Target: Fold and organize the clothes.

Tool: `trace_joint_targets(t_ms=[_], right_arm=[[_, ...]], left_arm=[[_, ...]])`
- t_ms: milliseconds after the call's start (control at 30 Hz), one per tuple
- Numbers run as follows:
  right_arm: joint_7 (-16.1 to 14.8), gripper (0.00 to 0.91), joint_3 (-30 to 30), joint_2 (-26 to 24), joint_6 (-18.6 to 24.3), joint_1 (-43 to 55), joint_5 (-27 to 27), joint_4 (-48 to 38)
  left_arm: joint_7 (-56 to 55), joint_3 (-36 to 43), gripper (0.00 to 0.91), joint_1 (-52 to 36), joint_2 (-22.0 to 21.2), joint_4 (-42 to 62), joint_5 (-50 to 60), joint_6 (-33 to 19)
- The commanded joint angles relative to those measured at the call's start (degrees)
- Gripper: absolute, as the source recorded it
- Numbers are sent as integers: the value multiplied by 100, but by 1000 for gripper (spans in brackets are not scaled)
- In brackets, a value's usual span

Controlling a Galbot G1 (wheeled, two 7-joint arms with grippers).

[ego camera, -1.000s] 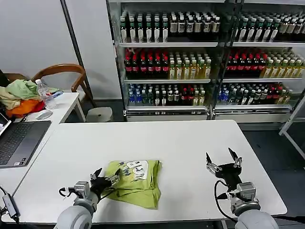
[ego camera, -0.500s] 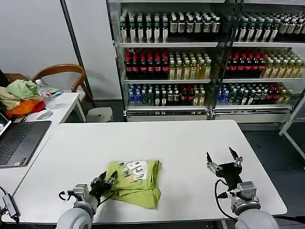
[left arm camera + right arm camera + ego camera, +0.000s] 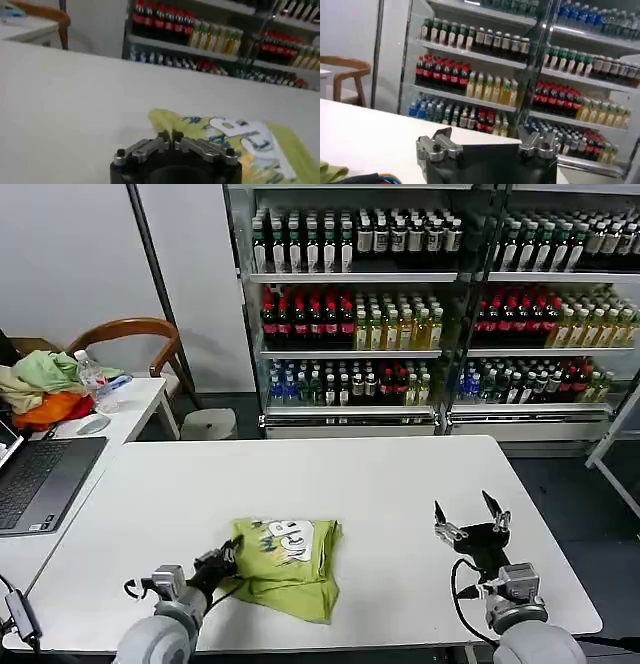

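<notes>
While the fold is looking mostly made, these lines are setting out how things are standing:
Shirt: the lime T-shirt point(image 3: 286, 565) is lying as a compact folded bundle near the front edge of the tabletop point(image 3: 330, 479), left of centre, print facing up.
Left claw: the left claw point(image 3: 222, 562) is resting at the shirt's left edge with its fingers pinched together; cloth is caught between them.
Right claw: the right claw point(image 3: 470, 522) is hanging over bare tabletop toward the front right corner, fingers spread wide, holding nothing, well apart from the shirt.
Progress: folding is appearing nearly done; squaring the loose front edge and setting the bundle in place are seeming left.
Views: the left wrist view is showing the closed fingertips point(image 3: 164, 136) at the hem and the print point(image 3: 240, 140) close up; the head view is giving the shirt's place on the tabletop.
</notes>
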Motion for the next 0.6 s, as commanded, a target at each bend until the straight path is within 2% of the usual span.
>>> trace_joint_targets(t_ms=[33,200,367,467,600], right_arm=[[2,907,-39,4,-2,58,3,-29],[2,907,-111,-1,-2,157,5,-58],[1,907,-180,-23,5,235,9,-91],[2,907,-240,-37,9,292,11,-112],[2,907,-341,-41,13,399,11,-136]], left_arm=[[146,-893,30,60,103,-434,-133,211],[20,-1853,30,335,242,-617,-195,935],[106,-2991,40,732,587,-457,-188,951],[158,-3626,40,951,961,-303,-197,960],[227,-4304,40,1467,1739,-344,-274,968]])
